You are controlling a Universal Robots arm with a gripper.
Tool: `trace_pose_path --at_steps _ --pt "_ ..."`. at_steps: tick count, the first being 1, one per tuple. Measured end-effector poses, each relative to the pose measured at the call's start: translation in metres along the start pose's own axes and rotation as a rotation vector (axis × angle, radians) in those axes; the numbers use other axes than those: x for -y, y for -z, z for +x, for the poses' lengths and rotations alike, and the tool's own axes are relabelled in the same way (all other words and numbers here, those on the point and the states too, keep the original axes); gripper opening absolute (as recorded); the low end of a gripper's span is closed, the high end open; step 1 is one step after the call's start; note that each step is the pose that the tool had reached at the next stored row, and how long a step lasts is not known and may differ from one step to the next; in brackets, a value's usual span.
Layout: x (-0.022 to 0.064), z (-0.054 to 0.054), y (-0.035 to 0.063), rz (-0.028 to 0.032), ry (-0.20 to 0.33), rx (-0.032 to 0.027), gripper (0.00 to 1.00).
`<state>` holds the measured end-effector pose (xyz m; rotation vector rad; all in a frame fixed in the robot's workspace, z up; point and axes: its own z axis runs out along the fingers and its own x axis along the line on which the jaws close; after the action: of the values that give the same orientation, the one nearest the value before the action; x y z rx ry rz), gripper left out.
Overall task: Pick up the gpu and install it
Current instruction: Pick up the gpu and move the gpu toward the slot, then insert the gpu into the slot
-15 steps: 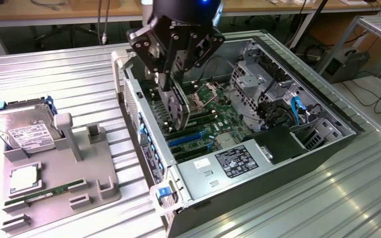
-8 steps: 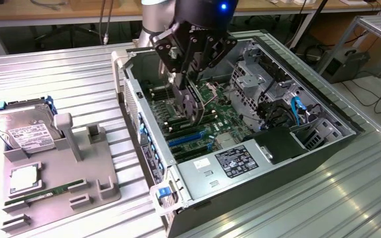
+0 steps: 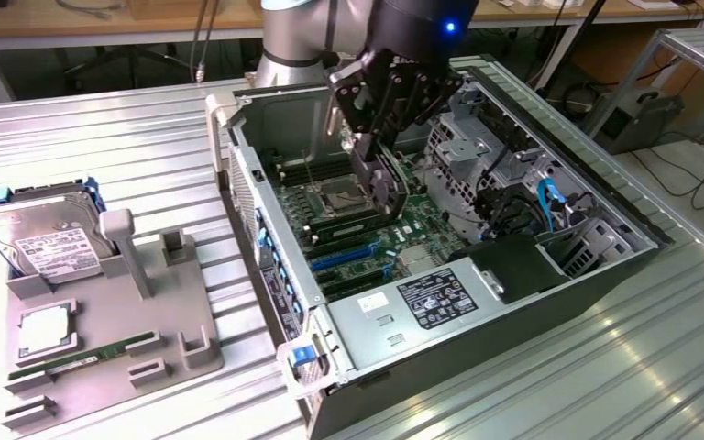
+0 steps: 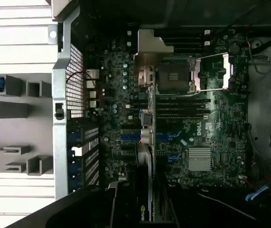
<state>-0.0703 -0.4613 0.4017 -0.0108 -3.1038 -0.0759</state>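
Observation:
My gripper (image 3: 374,147) hangs inside the open computer case (image 3: 267,275), shut on the gpu (image 3: 385,188). The thin black card is held on edge and points down at the motherboard (image 3: 432,229), above the CPU socket (image 3: 334,194) and the memory slots. In the wrist view the gpu (image 4: 144,156) shows edge-on across the board. Its silvery end bracket (image 4: 150,47) is at the far end, and the gripper (image 4: 142,209) is at the near end. The blue expansion slots (image 3: 346,257) lie a little beyond the card's lower end, toward the power supply.
On the exterior view's left, a grey fixture (image 3: 107,321) holds a hard drive (image 3: 47,240), a CPU chip (image 3: 40,327) and a green memory stick (image 3: 83,356). The case's walls, drive cage (image 3: 475,147), power supply (image 3: 438,298) and cables (image 3: 548,206) crowd around the board.

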Motion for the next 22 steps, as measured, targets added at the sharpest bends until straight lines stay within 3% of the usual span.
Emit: trace_pose_path --at_steps 6,9,22 --pt "-0.0032 -0.025 -0.0128 0.0002 0.000 -0.0006 0.26" --pt "-0.0038 -0.033 -0.0178 0.0000 0.000 -0.0024 0.26" --pt "-0.0038 -0.034 -0.0178 0.0001 0.000 -0.0043 0.26"
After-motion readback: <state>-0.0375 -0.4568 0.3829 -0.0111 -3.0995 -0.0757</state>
